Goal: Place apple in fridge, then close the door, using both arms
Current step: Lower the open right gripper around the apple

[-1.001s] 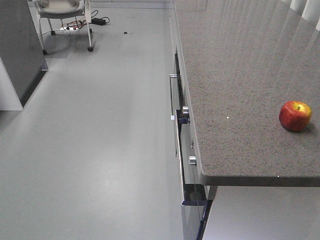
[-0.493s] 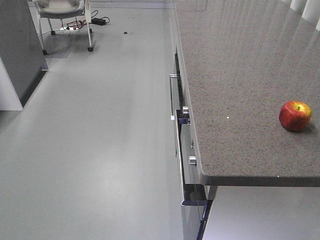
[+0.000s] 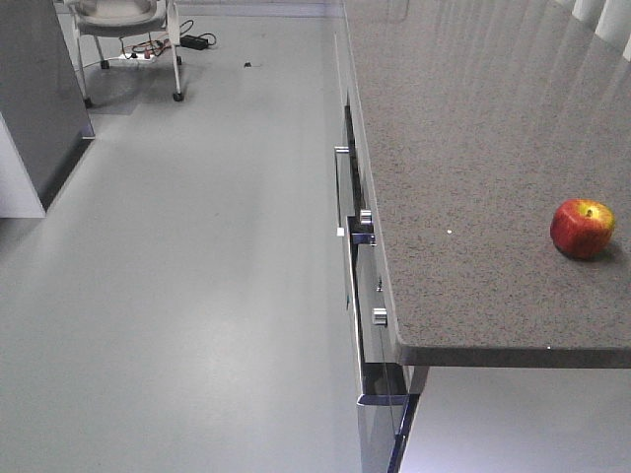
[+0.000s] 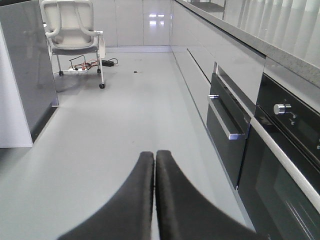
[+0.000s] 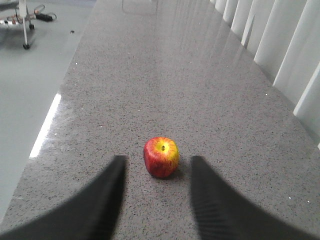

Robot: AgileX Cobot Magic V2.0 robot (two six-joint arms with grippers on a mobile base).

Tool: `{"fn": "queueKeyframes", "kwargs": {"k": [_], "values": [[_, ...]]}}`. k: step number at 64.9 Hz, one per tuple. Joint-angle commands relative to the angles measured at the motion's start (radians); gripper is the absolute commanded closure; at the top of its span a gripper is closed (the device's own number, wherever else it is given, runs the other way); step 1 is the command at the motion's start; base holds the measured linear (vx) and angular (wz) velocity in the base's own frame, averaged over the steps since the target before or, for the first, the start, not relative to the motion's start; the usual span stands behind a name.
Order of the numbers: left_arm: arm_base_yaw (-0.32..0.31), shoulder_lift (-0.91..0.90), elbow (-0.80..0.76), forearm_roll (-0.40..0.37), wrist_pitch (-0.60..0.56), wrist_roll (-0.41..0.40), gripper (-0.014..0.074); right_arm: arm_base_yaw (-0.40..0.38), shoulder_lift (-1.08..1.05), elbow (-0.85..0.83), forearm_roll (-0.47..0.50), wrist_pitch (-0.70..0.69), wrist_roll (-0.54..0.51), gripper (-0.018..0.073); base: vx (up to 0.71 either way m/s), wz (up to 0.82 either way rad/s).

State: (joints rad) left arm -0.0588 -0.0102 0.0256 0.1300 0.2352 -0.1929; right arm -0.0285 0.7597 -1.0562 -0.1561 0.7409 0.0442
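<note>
Against the pictures from a moment ago we find next to nothing changed: the apple sits at the same spot on the counter and nothing else in the front view has shifted, so we judge that the task is at its very start, with the pick-up not yet made. In the front view the apple lies at three o'clock, well back from the counter's front edge. In the right wrist view it is at six o'clock, just ahead of the right gripper, whose fingers are spread wide with the apple lined up between them but not touched. The left gripper has its fingers pressed together on nothing and hangs over the floor, with the oven at three o'clock. The apple is round, so it has no real long axis; its stem hollow faces up, the stem line near upright and tipped a little toward the wrist camera, the yellow patch at the top. The fridge is at ten o'clock, far across the floor from the apple, and we cannot tell how its door stands.
</note>
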Motion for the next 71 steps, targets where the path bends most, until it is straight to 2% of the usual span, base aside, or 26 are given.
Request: {"fn": "queueKeyframes", "kwargs": {"k": [1, 5, 20, 26, 48, 57, 71], "values": [[0.001, -0.017, 0.028, -0.001, -0.071, -0.007, 0.0603, -0.007, 0.072, -0.052, -0.044, -0.100, 0.002, -0.0047, 0.00, 0.00], [0.001, -0.017, 0.028, -0.001, -0.071, -0.007, 0.0603, -0.007, 0.103, -0.052, -0.077, -0.142, 0.002, -0.0172, 0.00, 0.00], [0.001, -0.017, 0.028, -0.001, -0.071, -0.007, 0.0603, -0.007, 0.210, -0.061, -0.087, -0.125, 0.003, -0.0143, 0.00, 0.00], [0.001, -0.017, 0.028, -0.001, -0.071, -0.007, 0.0603, -0.007, 0.277, -0.097, -0.087, -0.068, 0.004, -0.0127, 0.00, 0.00], [0.001, -0.017, 0.028, -0.001, -0.071, -0.007, 0.0603, -0.025, 0.594, -0.403, -0.077, 0.132, -0.010, -0.0099, 0.00, 0.00], [0.001, -0.017, 0.028, -0.001, -0.071, -0.007, 0.0603, -0.070, 0.724, -0.512, -0.023, 0.184, -0.055, -0.0092, 0.00, 0.00], [0.001, -0.017, 0.028, -0.001, -0.071, -0.007, 0.0603, -0.158, 0.887, -0.580, 0.148, 0.208, -0.156, -0.0082, 0.00, 0.00]]}}
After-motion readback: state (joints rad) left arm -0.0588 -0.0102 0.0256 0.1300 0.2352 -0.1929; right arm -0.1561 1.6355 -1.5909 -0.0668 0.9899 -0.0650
